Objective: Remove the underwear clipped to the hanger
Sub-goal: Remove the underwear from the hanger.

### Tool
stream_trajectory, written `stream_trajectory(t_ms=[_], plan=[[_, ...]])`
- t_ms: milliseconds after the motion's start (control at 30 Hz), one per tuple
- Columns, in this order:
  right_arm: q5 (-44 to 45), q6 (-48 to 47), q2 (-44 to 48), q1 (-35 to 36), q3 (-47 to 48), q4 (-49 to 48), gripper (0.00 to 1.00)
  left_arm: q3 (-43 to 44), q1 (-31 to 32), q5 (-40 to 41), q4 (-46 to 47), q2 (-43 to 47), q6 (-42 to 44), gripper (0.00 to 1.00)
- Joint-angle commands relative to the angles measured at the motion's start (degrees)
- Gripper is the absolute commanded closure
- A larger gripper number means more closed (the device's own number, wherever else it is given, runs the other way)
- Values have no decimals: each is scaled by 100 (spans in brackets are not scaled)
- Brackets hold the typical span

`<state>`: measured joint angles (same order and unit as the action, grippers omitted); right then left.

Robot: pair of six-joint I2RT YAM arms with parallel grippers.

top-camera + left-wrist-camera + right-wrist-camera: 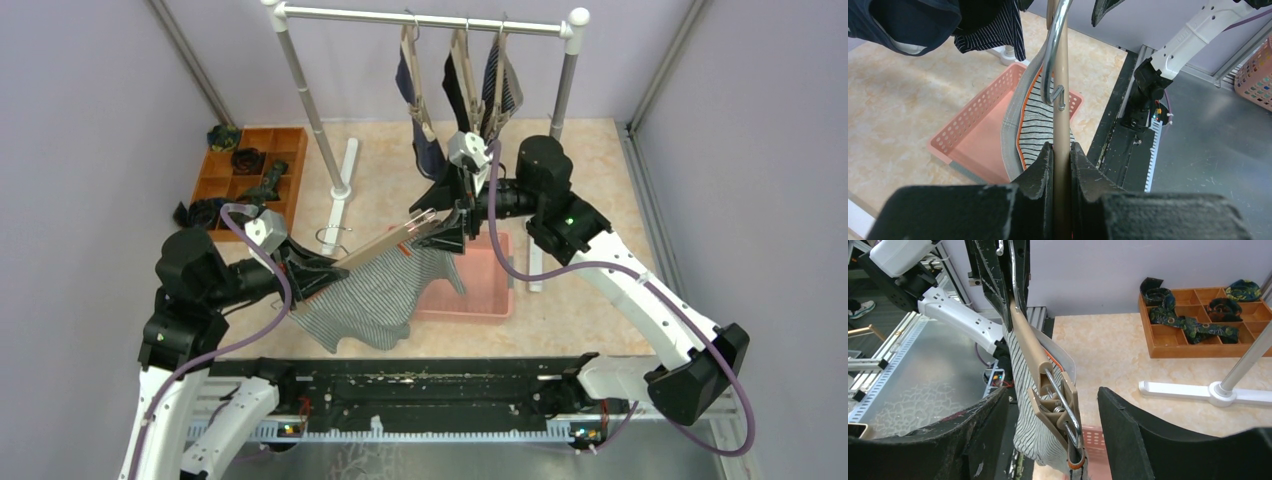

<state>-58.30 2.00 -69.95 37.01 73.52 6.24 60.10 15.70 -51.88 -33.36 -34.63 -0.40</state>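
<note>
My left gripper (305, 268) (1062, 150) is shut on the bar of a tan hanger (385, 243) (1062, 100), held slanting above the pink basket. Grey-white striped underwear (375, 295) (1040, 120) (1030, 425) hangs from the hanger's clip (1060, 410). My right gripper (450, 222) (1050, 392) is open. Its jaws stand on either side of that clip with a gap on both sides. Three more pieces of underwear hang on hangers at the rail: navy (425, 150), black (458, 85) and navy striped (505, 85).
A pink basket (485, 290) (973, 125) sits on the table under the hanger. The white clothes rail (420, 18) stands at the back on two posts with feet. A wooden compartment tray (245, 170) (1198, 325) with dark rolled bundles is at the back left.
</note>
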Motion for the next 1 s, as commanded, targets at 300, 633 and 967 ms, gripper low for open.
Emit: stream_trajectory(t_ms=[300, 633, 967], plan=[[189, 20, 12, 17, 75, -236, 62, 109, -24, 39, 234, 27, 22, 100], [265, 90, 0, 17, 75, -351, 50, 40, -25, 51, 232, 36, 32, 100], [249, 156, 17, 16, 118, -407, 49, -14, -25, 63, 230, 35, 40, 100]])
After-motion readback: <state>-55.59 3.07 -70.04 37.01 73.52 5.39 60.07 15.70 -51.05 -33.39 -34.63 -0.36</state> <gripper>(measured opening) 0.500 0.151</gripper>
